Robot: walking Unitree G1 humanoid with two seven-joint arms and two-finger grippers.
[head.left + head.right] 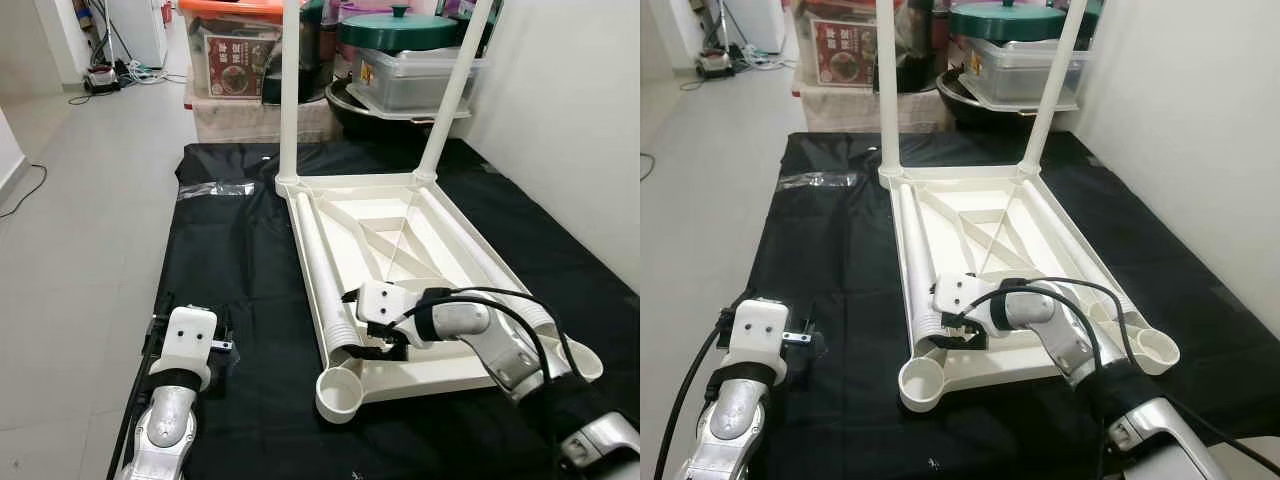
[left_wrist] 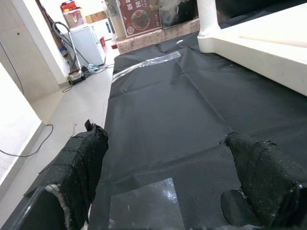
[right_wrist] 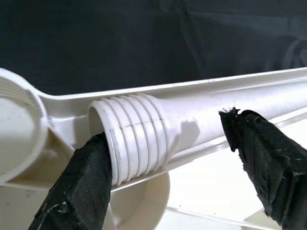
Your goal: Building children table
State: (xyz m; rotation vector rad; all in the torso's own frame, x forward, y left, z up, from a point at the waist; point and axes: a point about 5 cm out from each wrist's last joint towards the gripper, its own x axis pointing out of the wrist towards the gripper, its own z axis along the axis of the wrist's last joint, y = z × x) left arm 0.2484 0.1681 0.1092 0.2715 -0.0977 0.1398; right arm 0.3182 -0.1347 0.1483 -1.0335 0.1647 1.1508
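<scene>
The upturned white tabletop (image 1: 440,250) lies on the black mat (image 1: 240,270), two legs already upright at its far corners. A loose threaded leg (image 1: 322,270) lies along its left edge, threads near the empty corner socket (image 1: 340,393). The right gripper (image 1: 378,340) straddles the threaded end, fingers spread. The left gripper (image 2: 168,191) hovers spread over bare mat near its left edge.

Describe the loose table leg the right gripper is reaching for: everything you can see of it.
The loose leg is a long cream-white plastic tube, lying flat along the left inner edge of the upturned tabletop. Its near end is ribbed with screw threads and hollow, pointing toward the empty corner socket. The right gripper has its open fingers straddling that threaded end, one touching it.
</scene>
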